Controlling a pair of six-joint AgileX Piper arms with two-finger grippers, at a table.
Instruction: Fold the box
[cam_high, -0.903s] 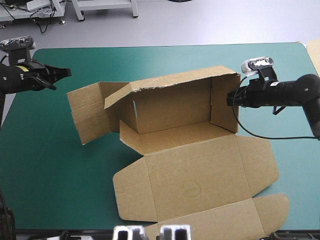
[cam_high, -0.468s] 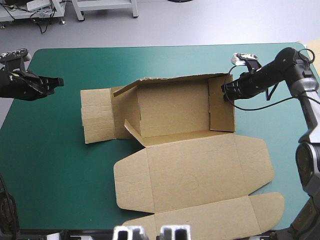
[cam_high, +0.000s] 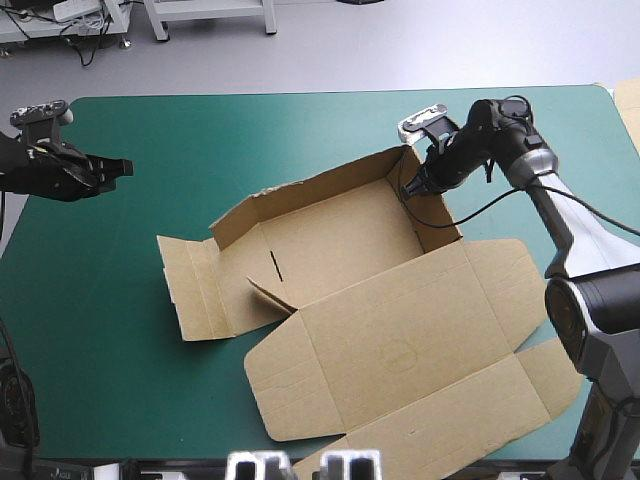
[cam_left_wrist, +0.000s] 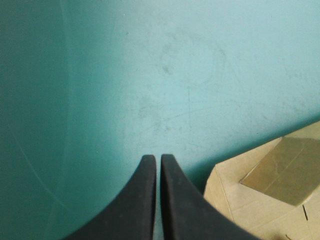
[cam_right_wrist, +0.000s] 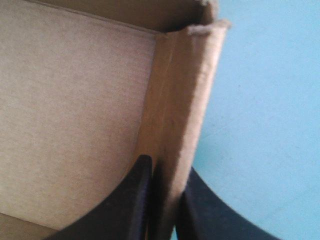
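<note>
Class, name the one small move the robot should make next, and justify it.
Probably bring the left gripper, shut over bare teal-green cover, to the flat left end flap of the box to raise it: the right gripper straddles the raised right wall.

Counter (cam_high: 300, 130) with teal-green cover. Faint scuff marks (cam_left_wrist: 167, 62) and thin scratches on the cover. Edge of spare brown board (cam_high: 630, 110) at the counter's right edge, near the far corner.
</note>
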